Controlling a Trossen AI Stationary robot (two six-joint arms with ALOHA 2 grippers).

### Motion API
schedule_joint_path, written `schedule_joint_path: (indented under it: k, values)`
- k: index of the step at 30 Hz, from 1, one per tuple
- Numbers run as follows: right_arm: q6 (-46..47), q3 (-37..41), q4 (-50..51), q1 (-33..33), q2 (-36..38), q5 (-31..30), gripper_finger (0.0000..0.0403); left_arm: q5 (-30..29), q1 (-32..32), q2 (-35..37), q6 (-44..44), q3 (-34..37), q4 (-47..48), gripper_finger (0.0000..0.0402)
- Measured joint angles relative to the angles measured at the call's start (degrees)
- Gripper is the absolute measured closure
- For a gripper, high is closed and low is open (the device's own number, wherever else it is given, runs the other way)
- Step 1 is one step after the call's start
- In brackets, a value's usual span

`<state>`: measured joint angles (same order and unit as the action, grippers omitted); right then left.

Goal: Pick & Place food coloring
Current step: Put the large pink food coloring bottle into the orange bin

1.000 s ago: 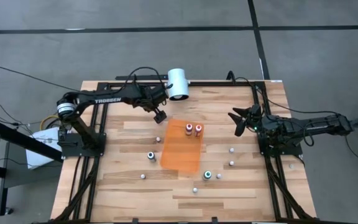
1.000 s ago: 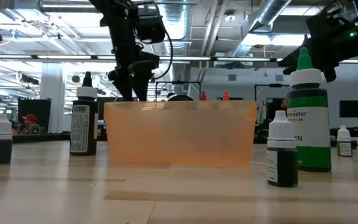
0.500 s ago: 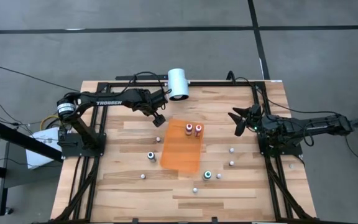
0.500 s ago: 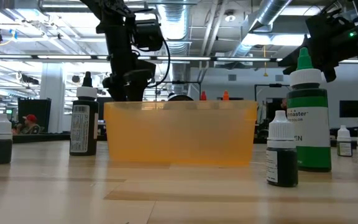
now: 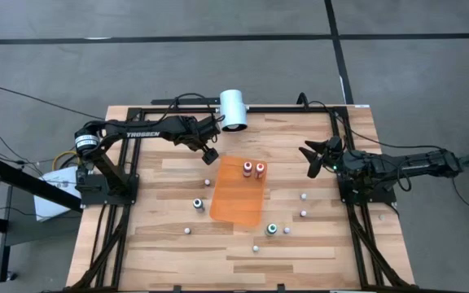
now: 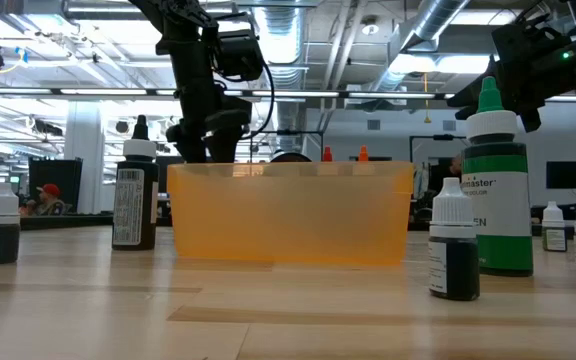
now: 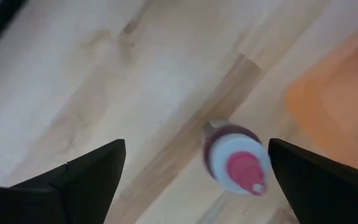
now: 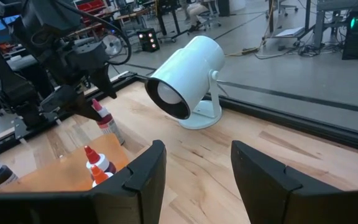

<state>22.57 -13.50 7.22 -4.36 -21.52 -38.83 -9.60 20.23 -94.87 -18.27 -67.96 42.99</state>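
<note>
Left tool (image 5: 209, 154) hangs over the worktop (image 5: 161, 244) with fingers (image 7: 73, 180) spread wide, directly above one red-capped food coloring bottle (image 7: 235, 160) standing just beside the orange tray (image 5: 237, 191). Two red-capped bottles (image 5: 253, 169) stand inside the tray. The other bottles (image 5: 272, 229) are scattered across the worktop. Right tool (image 5: 313, 159) waits near the right edge, fingers apparently part-spread and holding nothing.
</note>
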Motion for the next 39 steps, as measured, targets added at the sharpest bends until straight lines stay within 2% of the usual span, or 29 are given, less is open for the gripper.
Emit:
schedule_joint_path:
  k: [3, 10, 19, 26, 39]
  values:
    - [0.0, 0.0, 0.0, 0.0, 0.0, 0.0, 0.0233, 1.7, -0.4, -0.9, -0.6, 0.0, -0.5, 0.0025]
    - [0.0, 0.0, 0.0, 0.0, 0.0, 0.0, 0.0233, 1.5, -1.6, -4.6, -1.8, 0.0, -0.7, 0.0043]
    - [0.0, 0.0, 0.0, 0.0, 0.0, 0.0, 0.0232, 1.4, -1.6, -5.6, -2.2, 0.0, -1.1, 0.0076]
    - [0.0, 0.0, 0.0, 0.0, 0.0, 0.0, 0.0234, 1.4, -1.6, -5.6, -2.4, 0.0, -1.4, 0.0129]
    - [0.0, 0.0, 0.0, 0.0, 0.0, 0.0, 0.0234, 1.4, -1.6, -5.6, -2.4, 0.0, -1.4, 0.0259]
